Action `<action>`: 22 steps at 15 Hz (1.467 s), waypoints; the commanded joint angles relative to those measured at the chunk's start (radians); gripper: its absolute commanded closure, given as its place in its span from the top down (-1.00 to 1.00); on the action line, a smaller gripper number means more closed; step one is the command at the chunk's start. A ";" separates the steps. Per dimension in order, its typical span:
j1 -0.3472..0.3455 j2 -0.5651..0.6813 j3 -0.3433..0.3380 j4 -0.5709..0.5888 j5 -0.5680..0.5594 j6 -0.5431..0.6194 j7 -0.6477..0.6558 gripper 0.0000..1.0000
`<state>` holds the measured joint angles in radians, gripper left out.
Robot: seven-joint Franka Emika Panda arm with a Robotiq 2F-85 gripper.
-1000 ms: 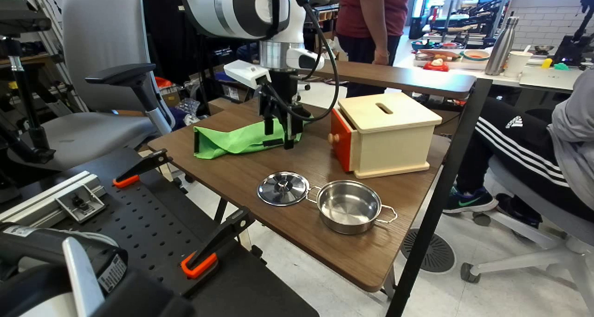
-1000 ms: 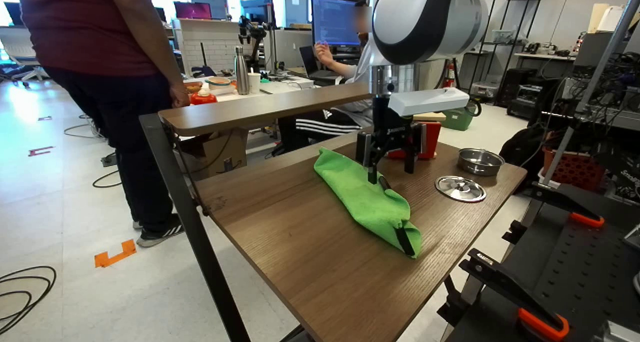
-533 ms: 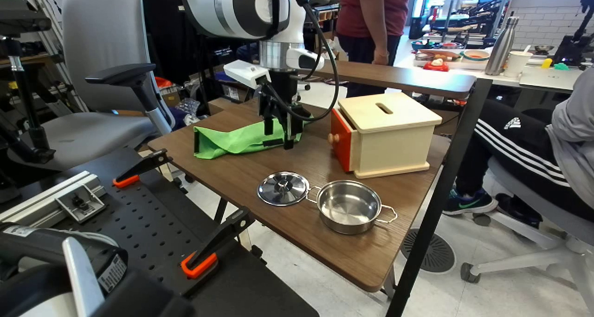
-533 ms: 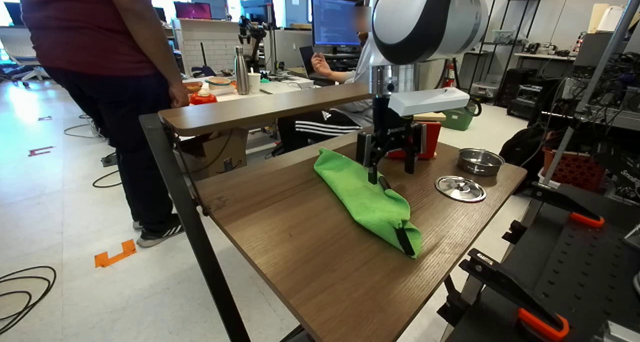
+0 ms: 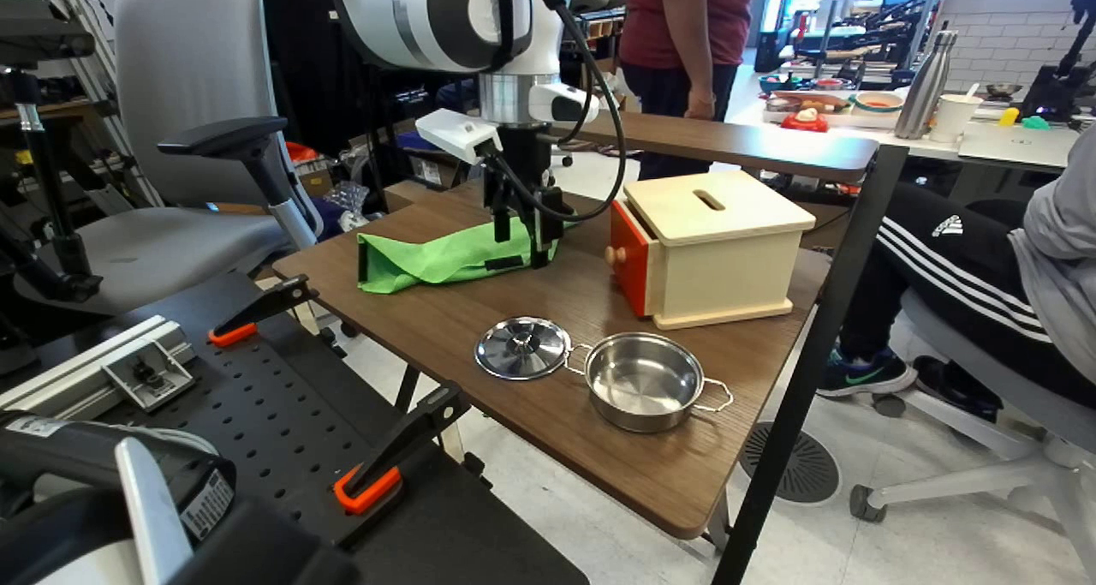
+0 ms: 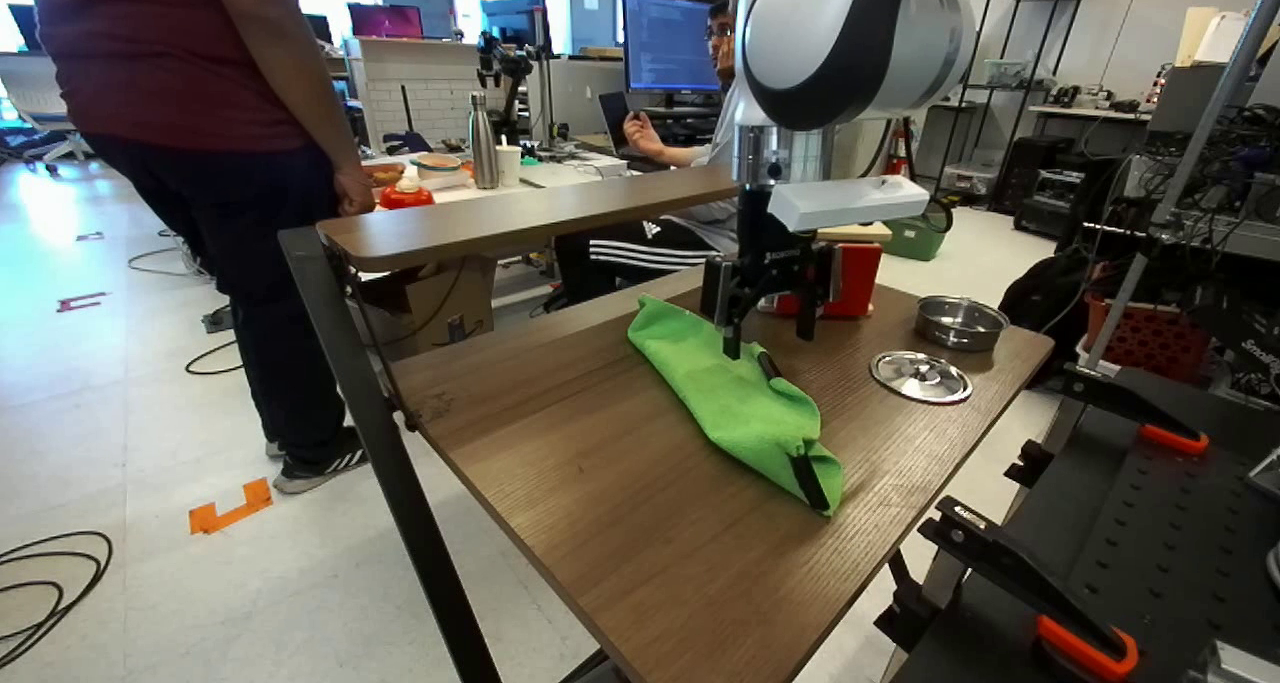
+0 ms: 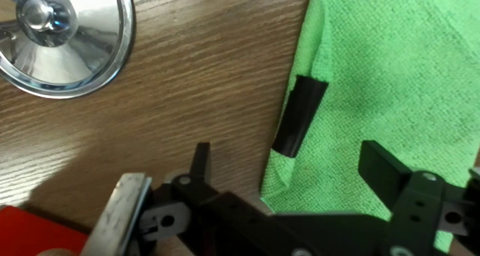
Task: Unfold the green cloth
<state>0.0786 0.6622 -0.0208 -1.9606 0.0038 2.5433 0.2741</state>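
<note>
Wrist view is showing the gripper [image 7: 285,147] holding nothing, jaws standing wide apart, one over the bench [image 7: 206,91] and one over the green cloth [image 7: 390,98], straddling the edge bearing the black strip [image 7: 300,115], presumably for pinching it. Below, the cloth is lying folded across the bench from near the back edge, by the raised shelf [image 6: 540,215], toward the front edge. Farther out, the lid [image 5: 522,348] is resting near that edge and the pot [image 5: 642,384] is sitting by the corner, perhaps leaving unfolding room.
</note>
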 commanded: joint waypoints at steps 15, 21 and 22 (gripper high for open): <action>0.061 0.033 -0.064 0.002 -0.006 0.062 0.074 0.16; 0.069 0.039 -0.077 0.007 -0.006 0.072 0.103 -0.76; 0.079 0.036 -0.086 0.001 -0.013 0.082 0.119 -0.89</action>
<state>0.1217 0.6826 -0.0723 -1.9641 0.0032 2.5916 0.3501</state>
